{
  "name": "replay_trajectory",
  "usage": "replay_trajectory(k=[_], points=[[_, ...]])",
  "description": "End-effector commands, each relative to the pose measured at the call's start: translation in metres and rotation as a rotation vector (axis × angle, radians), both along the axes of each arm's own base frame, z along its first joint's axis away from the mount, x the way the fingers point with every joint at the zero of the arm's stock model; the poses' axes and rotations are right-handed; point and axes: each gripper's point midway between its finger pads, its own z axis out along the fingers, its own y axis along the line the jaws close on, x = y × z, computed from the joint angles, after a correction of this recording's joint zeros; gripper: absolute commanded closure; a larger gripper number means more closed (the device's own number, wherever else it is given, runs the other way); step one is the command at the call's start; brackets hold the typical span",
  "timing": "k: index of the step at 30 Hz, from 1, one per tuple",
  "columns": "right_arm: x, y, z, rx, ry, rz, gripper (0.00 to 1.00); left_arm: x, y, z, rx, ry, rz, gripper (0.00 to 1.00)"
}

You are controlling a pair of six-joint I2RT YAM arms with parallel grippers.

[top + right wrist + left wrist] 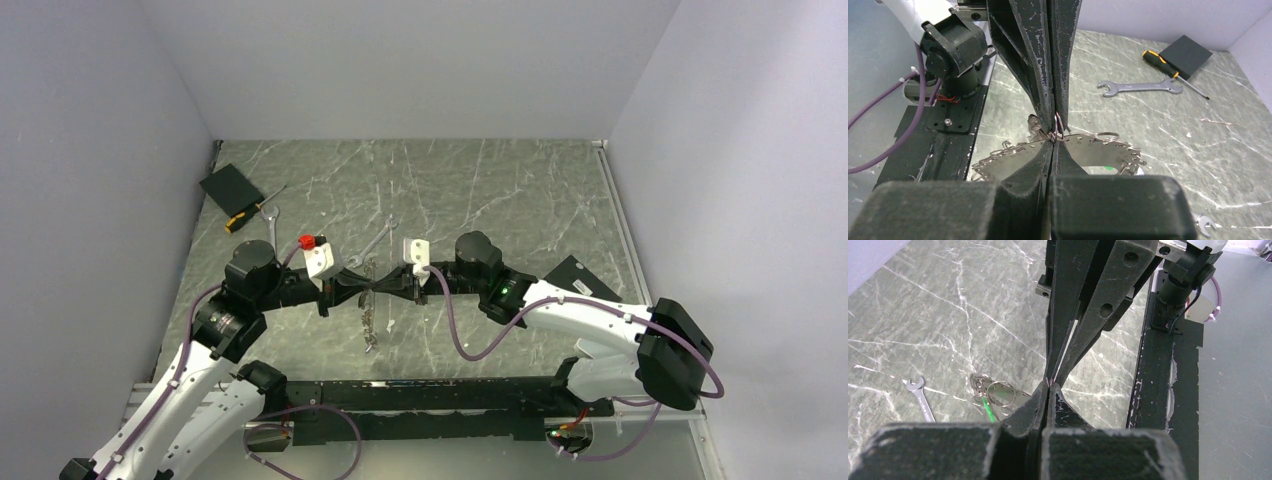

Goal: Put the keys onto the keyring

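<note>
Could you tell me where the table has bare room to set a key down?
The far right stretch of table, between the spanner and the right wall, is bare. Crowded: the middle, where the left end effector and right end effector meet at the keyring, and the far-left corner with the black pad and screwdriver.

Left end effector [1048, 388] closed, tips meeting right end effector [1054, 374]; spanner [919, 399] on table; green key [987, 409], rings [1001, 393] hanging from end effectors.
</note>
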Motion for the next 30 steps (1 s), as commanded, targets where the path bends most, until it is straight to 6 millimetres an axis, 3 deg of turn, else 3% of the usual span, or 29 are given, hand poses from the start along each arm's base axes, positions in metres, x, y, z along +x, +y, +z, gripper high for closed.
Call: replay_trajectory(k=[1, 20, 30], points=[[0.002, 0.007, 0.03, 0.082, -0.047, 0.017, 1.0, -0.001, -0.002, 0.027, -0.048, -0.088, -0.019, 1.0], [0.015, -0.018, 0.058, 0.252, -0.045, -0.157, 1.0, 0.018, 0.014, 0.032, -0.047, -0.138, 0.144, 1.0], [0.014, -0.028, 0.083, 0.378, -0.024, -0.186, 1.0, 0.022, 0.015, 0.029, -0.037, -0.127, 0.164, 1.0]])
